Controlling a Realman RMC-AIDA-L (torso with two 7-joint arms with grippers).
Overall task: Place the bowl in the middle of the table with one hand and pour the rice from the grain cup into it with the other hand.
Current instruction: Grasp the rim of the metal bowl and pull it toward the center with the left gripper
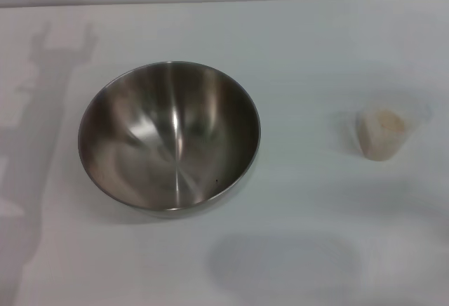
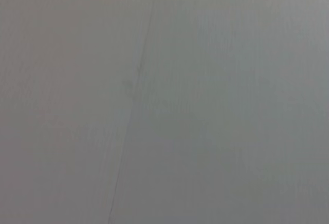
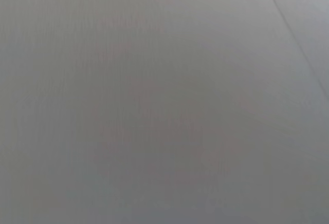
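Note:
The bowl [image 1: 168, 136], a large shiny steel one, sits upright and empty on the white table [image 1: 302, 53], left of centre in the head view. The grain cup [image 1: 383, 134], small and translucent, stands upright to the right, apart from the bowl, with pale rice [image 1: 388, 123] inside it. Neither gripper shows in the head view. Only an arm's shadow [image 1: 42, 109] falls on the table at the left. Both wrist views show only plain grey surface.
The table's far edge [image 1: 224, 3] runs along the top of the head view. A faint rounded shadow [image 1: 284, 260] lies on the table near the front, below the bowl.

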